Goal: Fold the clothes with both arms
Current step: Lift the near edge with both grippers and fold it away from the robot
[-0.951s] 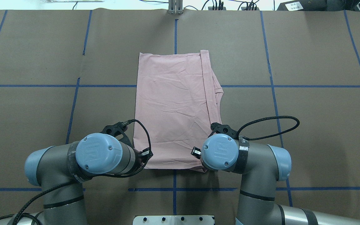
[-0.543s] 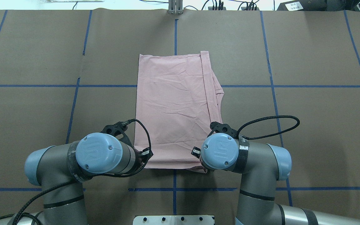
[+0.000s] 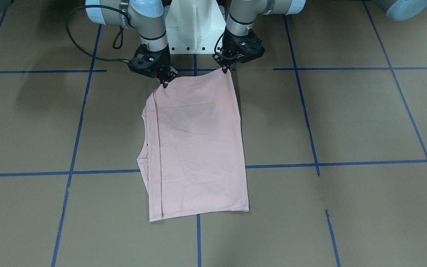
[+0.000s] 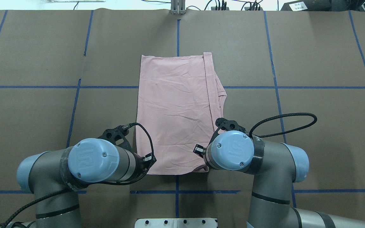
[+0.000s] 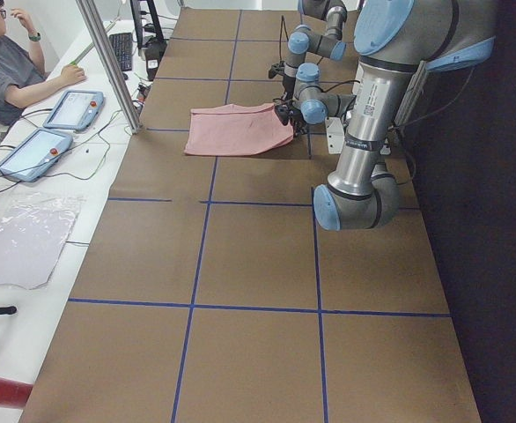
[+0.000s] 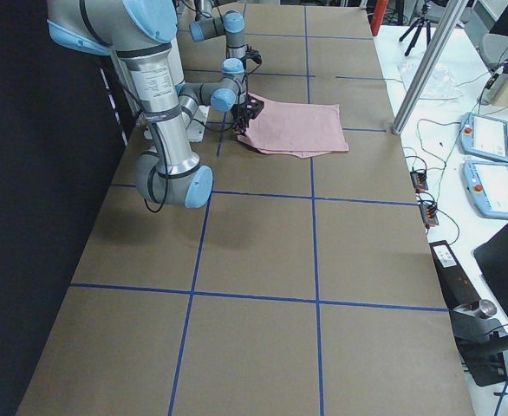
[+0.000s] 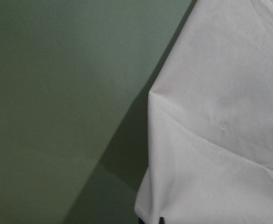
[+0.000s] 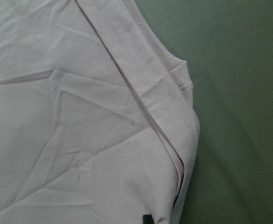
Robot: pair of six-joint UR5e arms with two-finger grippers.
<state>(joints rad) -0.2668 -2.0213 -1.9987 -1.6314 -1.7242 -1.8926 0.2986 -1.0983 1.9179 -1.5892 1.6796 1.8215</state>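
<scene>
T-shirt (image 3: pixel 198 148) held at 2 corners
The left gripper (image 3: pixel 225 69) and right gripper (image 3: pixel 164 81) are pinching its robot-side corners — fingers closed on cloth.

We take this for a robotics lab. The counter (image 4: pixel 312 47) is wrapped in brown paper and marked off into a grid with blue tape lines (image 4: pixel 27 86). On one long side of the counter, a white pedestal (image 3: pixel 195 26) carries two grey industrial arms, the left arm (image 4: pixel 52 171) and the right arm (image 4: pixel 274 158), with light blue joint caps and black cables. Along the counter's opposite side runs a white side table (image 5: pixel 29 238). There, wired teach pendants (image 5: pixel 73 109) lie, and a person (image 5: pixel 11 70) sits near a keyboard (image 5: pixel 121 50). An aluminium post (image 5: pixel 108 62) stands at the counter's rim, and leads (image 4: pixel 220 4) crowd that edge.
</scene>
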